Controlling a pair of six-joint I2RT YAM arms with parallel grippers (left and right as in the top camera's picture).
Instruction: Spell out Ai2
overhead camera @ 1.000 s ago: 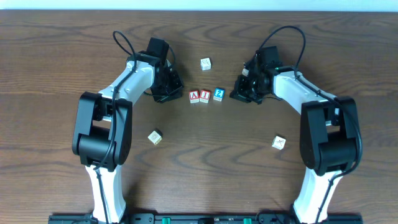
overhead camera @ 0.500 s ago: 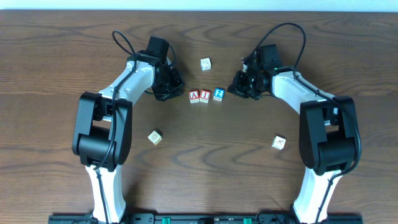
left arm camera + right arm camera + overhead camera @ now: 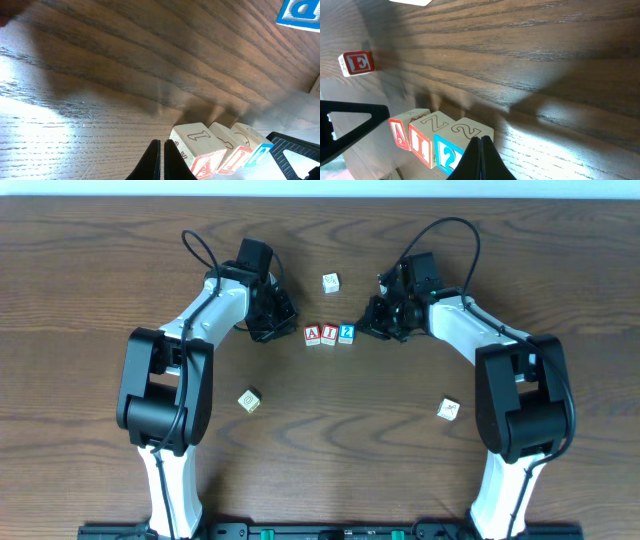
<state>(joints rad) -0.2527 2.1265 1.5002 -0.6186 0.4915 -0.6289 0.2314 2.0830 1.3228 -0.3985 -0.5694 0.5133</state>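
Left gripper (image 3: 272,323): fingers pressed together, holding nothing, just left of the row. Centre-far: A block (image 3: 312,335), I block (image 3: 328,335) and 2 block (image 3: 346,333) side by side, touching. Right gripper (image 3: 371,328): fingers together, empty, tips at the 2 block's right side.

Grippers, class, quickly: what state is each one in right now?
Left gripper: fingers shut, holding nothing.
Right gripper: fingers shut, holding nothing, beside the blue 2 block.
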